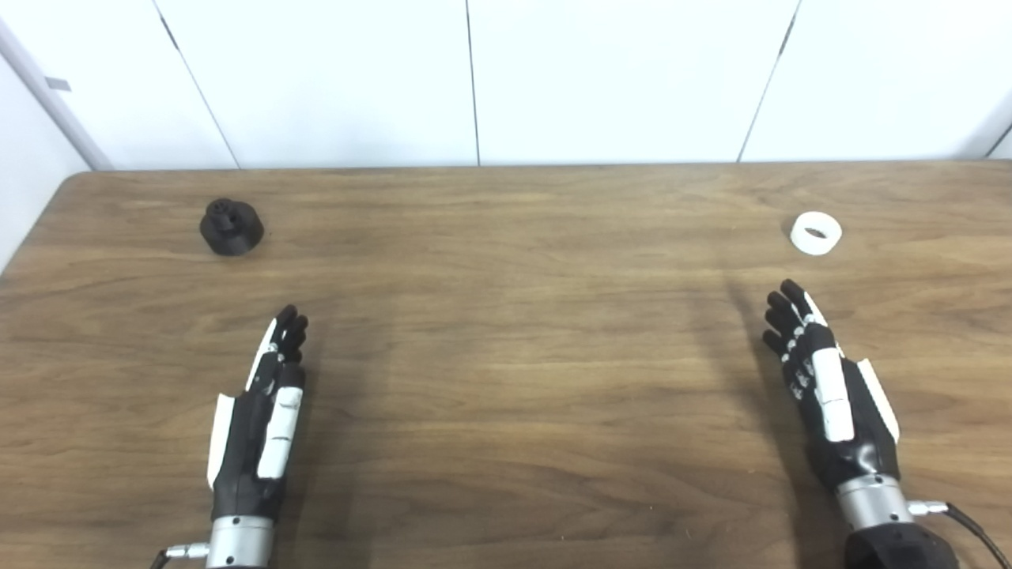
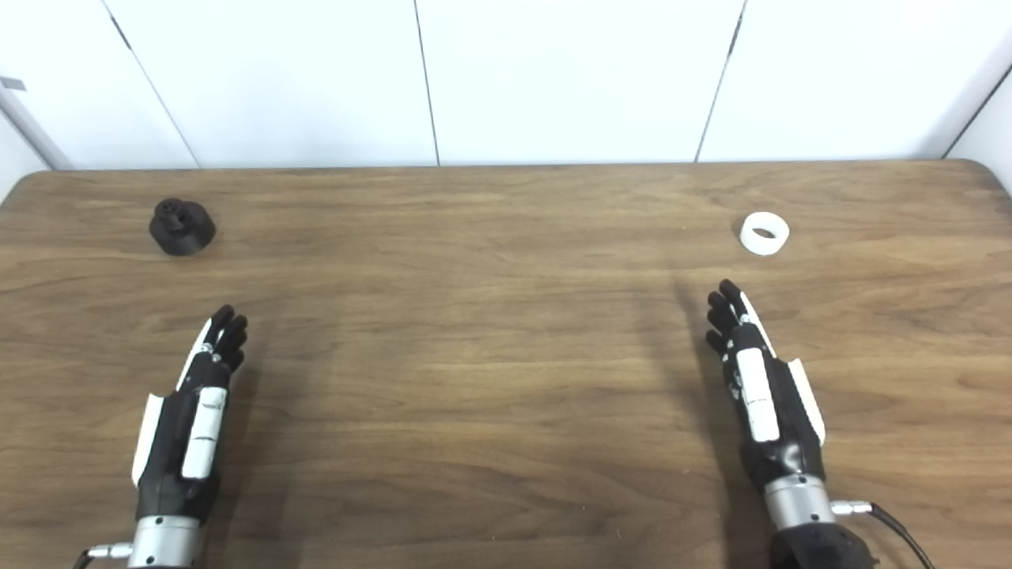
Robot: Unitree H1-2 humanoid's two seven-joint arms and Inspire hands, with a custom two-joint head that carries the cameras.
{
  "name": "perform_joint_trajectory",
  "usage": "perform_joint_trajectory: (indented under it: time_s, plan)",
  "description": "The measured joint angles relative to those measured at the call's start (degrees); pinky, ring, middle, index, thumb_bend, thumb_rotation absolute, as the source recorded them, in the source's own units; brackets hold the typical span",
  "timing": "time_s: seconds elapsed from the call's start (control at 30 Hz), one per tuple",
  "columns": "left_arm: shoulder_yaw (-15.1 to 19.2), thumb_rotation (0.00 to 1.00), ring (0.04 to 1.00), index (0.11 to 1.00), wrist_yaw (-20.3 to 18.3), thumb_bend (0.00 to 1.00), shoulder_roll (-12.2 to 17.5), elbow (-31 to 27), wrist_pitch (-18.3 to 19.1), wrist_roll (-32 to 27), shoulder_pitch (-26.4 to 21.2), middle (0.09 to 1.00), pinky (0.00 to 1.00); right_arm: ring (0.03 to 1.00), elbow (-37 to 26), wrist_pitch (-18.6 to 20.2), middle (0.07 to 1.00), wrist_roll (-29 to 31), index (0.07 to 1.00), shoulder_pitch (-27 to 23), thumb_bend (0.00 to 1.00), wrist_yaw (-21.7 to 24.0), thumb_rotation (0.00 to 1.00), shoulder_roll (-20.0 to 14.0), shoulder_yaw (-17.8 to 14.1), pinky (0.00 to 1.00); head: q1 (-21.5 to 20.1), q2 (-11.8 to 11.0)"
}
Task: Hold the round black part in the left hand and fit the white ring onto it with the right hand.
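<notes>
First, left hand (image 1: pixel 261 419), empty and fingers straight, should reach the black part (image 1: pixel 230 227); right hand (image 1: pixel 830 395), also empty, waits near the ring (image 1: pixel 816 233).

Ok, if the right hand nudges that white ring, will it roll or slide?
The small white plastic-looking ring lies flat, hole up, on the smooth wooden table, so it probably slides rather than rolls. It looks rigid and light, so a nudge may skate it away.

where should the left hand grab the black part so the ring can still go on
Grip the black part around its wide lower body, coming from the near side with the left hand. It stands upright with a narrower knob on top, so holding low on the sides likely leaves the top free for the white ring.
</notes>
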Motion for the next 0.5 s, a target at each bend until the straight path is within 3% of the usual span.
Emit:
perform_joint_trajectory:
  time_s: [0.5]
  plan:
    - [0.0,0.88,0.965,0.975,0.1,0.60,0.0,0.0,0.0,0.1,0.0,0.947,0.99,0.954,0.0,-0.3,0.949,0.1,0.951,0.2,0.54,0.0,0.98,-0.1,0.0,0.94,1.5,-1.1]
